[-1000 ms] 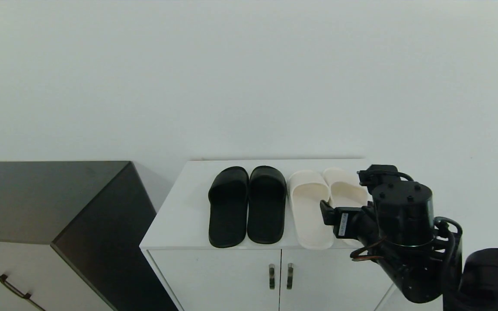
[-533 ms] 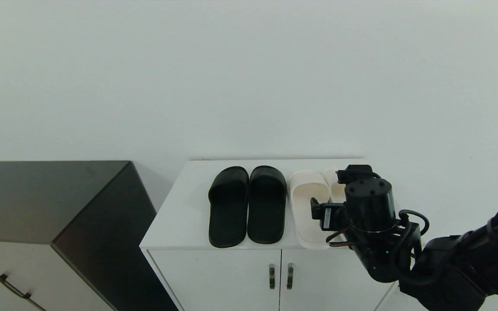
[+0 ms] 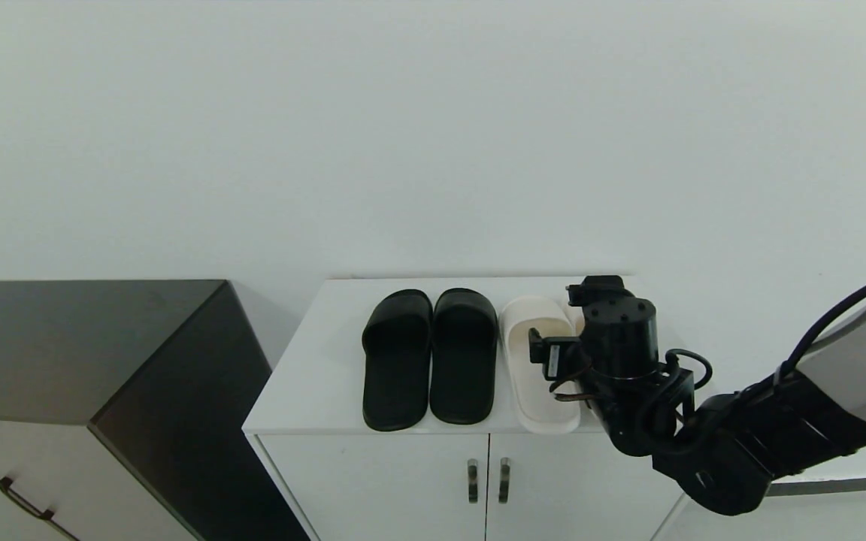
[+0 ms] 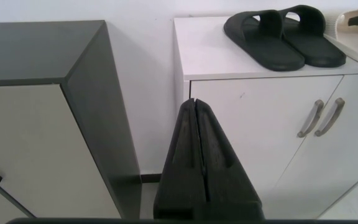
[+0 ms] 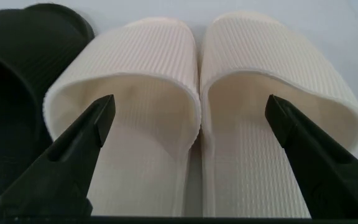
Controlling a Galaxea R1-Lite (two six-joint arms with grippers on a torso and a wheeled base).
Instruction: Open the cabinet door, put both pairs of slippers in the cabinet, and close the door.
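A white cabinet [image 3: 313, 376] stands against the wall with both doors shut; its two metal handles [image 3: 488, 480] meet at the centre. On its top lie a pair of black slippers [image 3: 430, 357] and, to their right, a pair of white slippers [image 3: 534, 361]. My right arm's wrist [image 3: 617, 330] hangs over the white pair and covers most of the right one. My right gripper [image 5: 191, 112] is open, one fingertip [image 5: 98, 118] at the opening of each white slipper [image 5: 166, 99], toes ahead. My left gripper [image 4: 194, 106] is shut and empty, in front of the cabinet's left edge, at about the height of its top.
A taller dark cabinet [image 3: 87, 346] with pale drawer fronts stands to the left of the white one, with a narrow gap between them. A plain white wall [image 3: 433, 150] runs behind both. Open floor lies at the lower right.
My right arm has moved left and towards the wall, coming over the white slippers. The slippers, the doors and the left gripper have not moved.
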